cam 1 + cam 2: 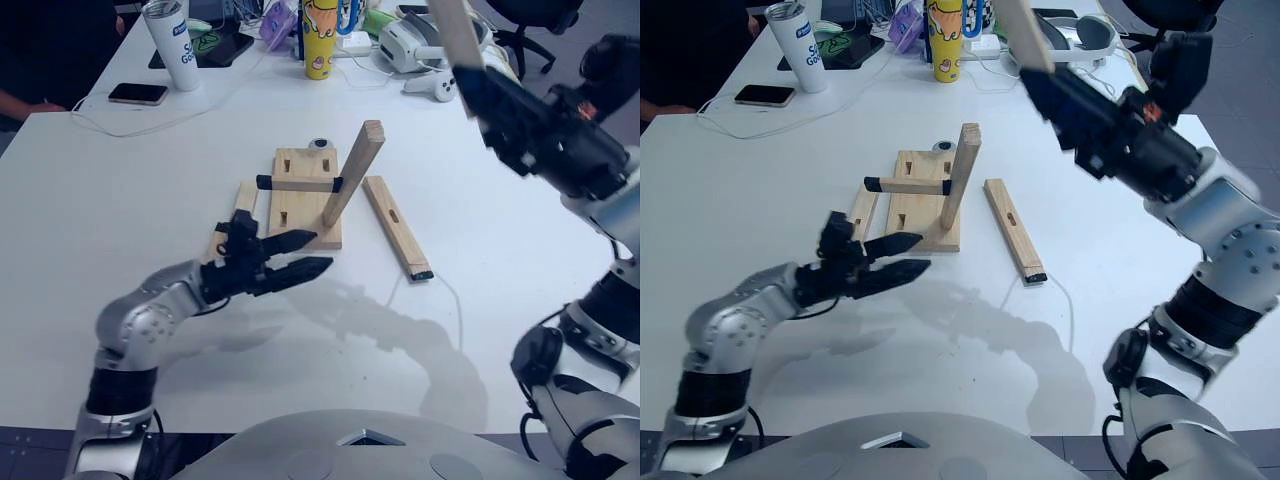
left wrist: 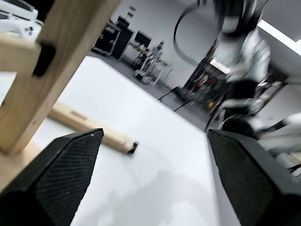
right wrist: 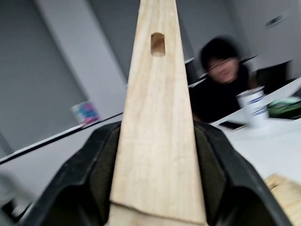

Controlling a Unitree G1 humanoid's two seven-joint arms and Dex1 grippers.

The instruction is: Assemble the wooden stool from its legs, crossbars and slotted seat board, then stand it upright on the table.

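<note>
While left gripper [image 1: 320, 250] hovers spread wide, empty, just short of seat board [image 1: 290, 215], tilted leg [image 1: 352, 175] and crossbar [image 1: 300, 184] sit slotted on board; loose leg [image 1: 397, 226] flat beside. Right gripper [image 1: 472, 78] clamps raised leg [image 1: 455, 30], held high. Wood likely light, stiff, smooth: grip flat faces mid-length.

An office-like lab: a white table [image 1: 90, 220] with a phone [image 1: 138, 93] and tumbler [image 1: 172, 42] at its far edge, and an office chair [image 1: 528, 18] beyond.
</note>
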